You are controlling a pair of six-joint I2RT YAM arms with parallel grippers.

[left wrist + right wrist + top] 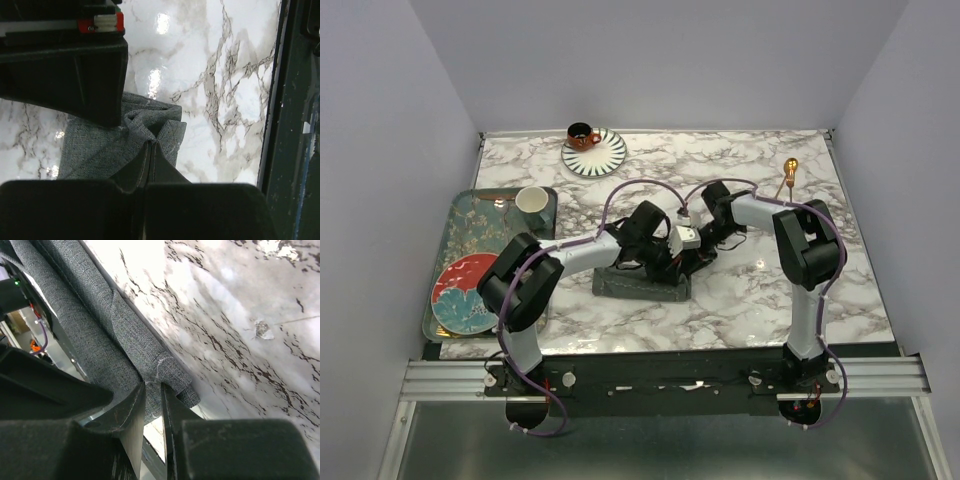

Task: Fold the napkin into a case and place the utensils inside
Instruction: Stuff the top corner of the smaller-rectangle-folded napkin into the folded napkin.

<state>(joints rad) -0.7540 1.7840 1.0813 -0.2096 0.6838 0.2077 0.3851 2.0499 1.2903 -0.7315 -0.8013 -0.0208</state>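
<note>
Napkin (642, 285) is seen bunched into a long, narrow dark grey strip on the marble table (760, 300), near centre, just in front of both wrists. A clean case is not yet formed: the end is rumpled in the left wrist view.

Left gripper (150, 150): jaws are closed down to cloth thickness, with a raised ridge of the napkin (95, 150) pinched at the strip's end. Right gripper (153, 390): jaws are nearly together with only a sliver of gap, and a fold of the napkin (100, 325) is at their tips, not yet clamped. Both are set close together, toward the strip's right end in the top view.

Handling, as judged: the fabric is soft, light and limp, so no shape is held unless it is pressed flat or pulled taut. Layers are likely to slip and the fold to spring open on release. Hold is best taken at hem or corners, through all layers, low against the table.

One utensil (788, 175) is seen, gold-copper, on the table at far right, well apart from the napkin. It is slim, hard, shiny metal, likely slippery, and best taken across the thin handle. The second cannot be made out with certainty.

Insertion is not yet begun.
</note>
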